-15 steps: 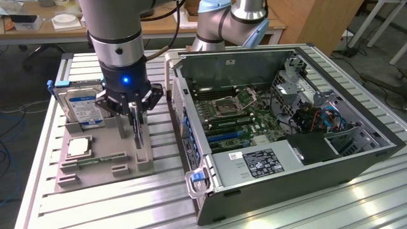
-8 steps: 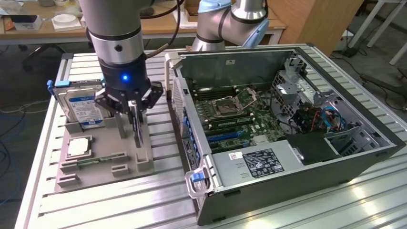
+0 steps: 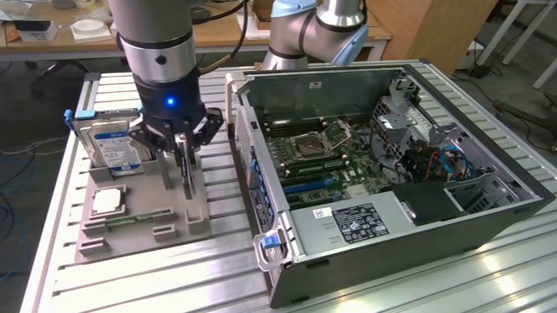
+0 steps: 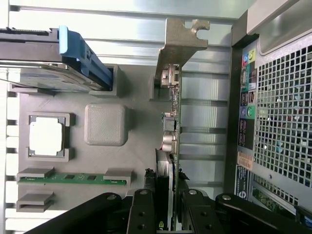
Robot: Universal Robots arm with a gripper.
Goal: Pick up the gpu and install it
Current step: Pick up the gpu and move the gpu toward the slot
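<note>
Exterior view: black fingers (image 3: 205,134) clamped on gpu (image 3: 186,175), thin dark card held on edge above grey moulded holder (image 3: 130,244) on slatted aluminium desk (image 3: 130,283), just beside open black PC case (image 3: 392,261). Wrist view: fingers (image 4: 143,212) sat either side of card edge, silver end bracket (image 4: 181,39) at far end. Reckoned: grip wanted square, card vertical, so bracket wouldn't snag holder.

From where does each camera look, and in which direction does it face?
Exterior view: high off the arm, looking down on the tray and open case; the arm and jaws show.
Wrist view: on the wrist, looking along the jaws, which show closed on the upright gpu.
Both show the gpu, tray, drive and case.
</note>
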